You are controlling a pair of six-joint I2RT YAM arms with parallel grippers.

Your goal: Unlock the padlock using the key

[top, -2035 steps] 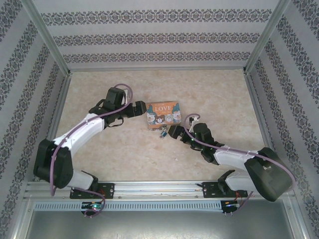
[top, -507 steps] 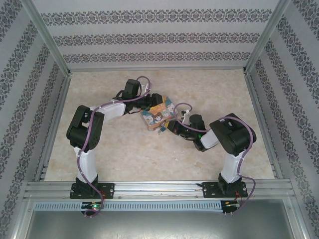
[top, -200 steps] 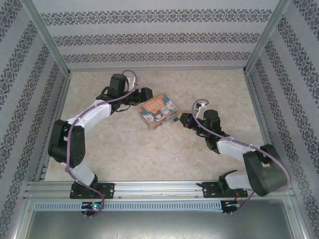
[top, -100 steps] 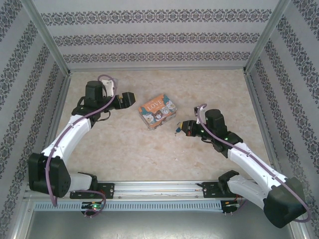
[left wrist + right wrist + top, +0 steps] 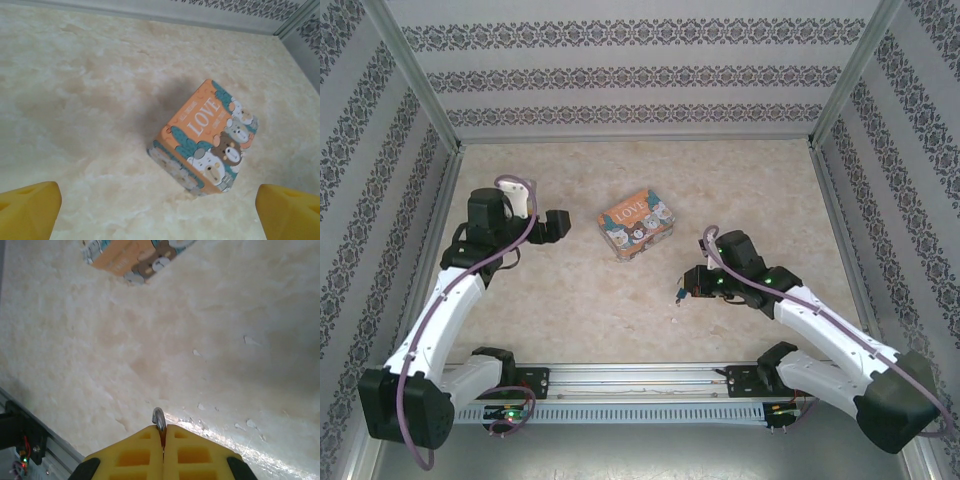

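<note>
My left gripper (image 5: 567, 222) sits left of the LOVE tin (image 5: 637, 224), well apart from it and touching nothing. In its wrist camera the two yellow fingertips (image 5: 27, 210) stand at the bottom corners of the view, spread wide, with bare worktop (image 5: 740, 180) between them. The tin (image 5: 205, 137) lies ahead of them, turned at an angle, lid up with the bears showing.

My right gripper (image 5: 686, 286) is on the near side of the tin and a little to its right, between the tin and the near edge of the worktop. Its yellow pads (image 5: 135, 455) are pressed together. A thin silver loop pokes out of the seam between them, which I take to be the shackle of the padlock (image 5: 158, 418). From above, a tiny blue-teal speck sits right at those fingertips, so the padlock (image 5: 677, 291) is pinched there, clear of the tin. It is too small for me to tell whether the shackle is sprung.

A corner of the tin (image 5: 132, 255) shows at the top of the right wrist view, well away from the pads.
</note>
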